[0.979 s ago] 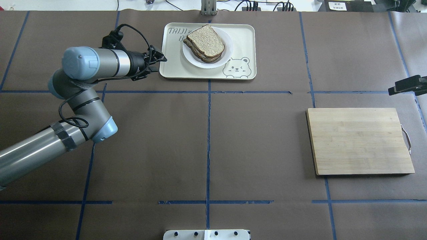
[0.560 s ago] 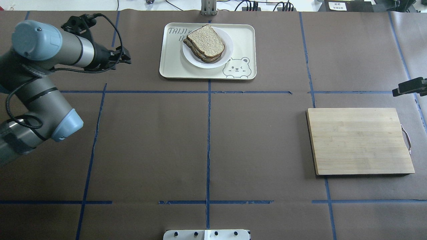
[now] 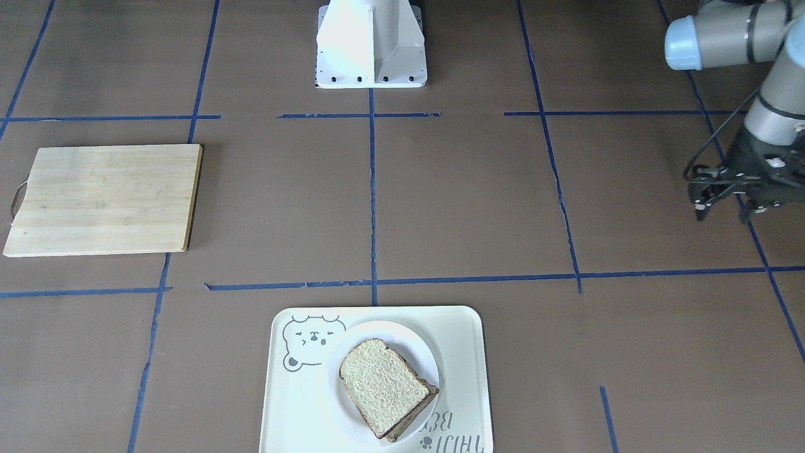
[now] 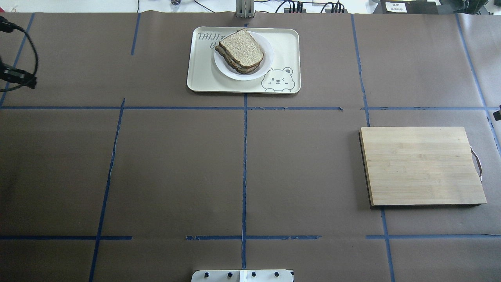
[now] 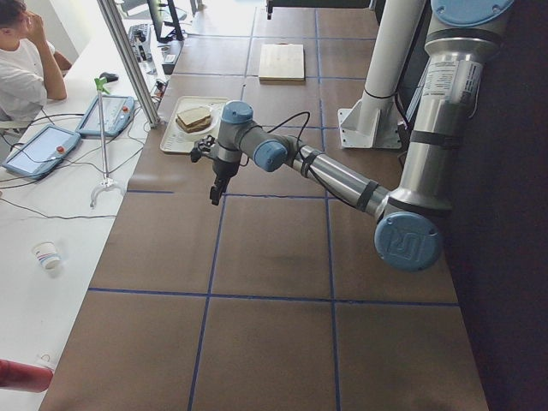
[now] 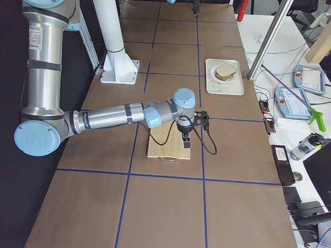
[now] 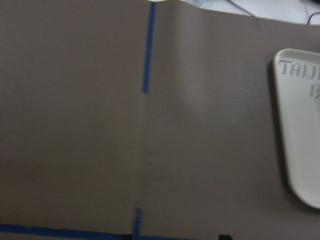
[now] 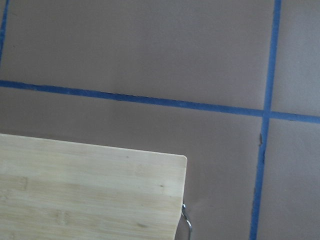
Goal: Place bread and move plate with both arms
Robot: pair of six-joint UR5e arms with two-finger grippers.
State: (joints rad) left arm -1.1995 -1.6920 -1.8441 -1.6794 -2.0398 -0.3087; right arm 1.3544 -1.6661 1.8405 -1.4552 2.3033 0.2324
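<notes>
Apparently the job is all but finished, judging by how things lie. The bread (image 3: 385, 385) rests as the top slice of a small stack on the plate (image 3: 377, 331). The plate in turn sits inside the tray (image 3: 286, 409) with the bear drawing, at the table's (image 3: 440, 207) far edge from the robot. The cutting board (image 3: 104, 198) lies bare, well apart from the tray. Nothing is in either arm's grasp, so what is left seems to be no more than parking the arms, unless the plate is meant to go elsewhere.

The left gripper (image 3: 723, 209) hangs above bare table off to the tray's side. Its fingers are partly open, holding and touching nothing. The right gripper (image 6: 185, 140) hovers near the cutting board's corner. It shows clearly only in the side view, where it is wide open, with nothing in it.
</notes>
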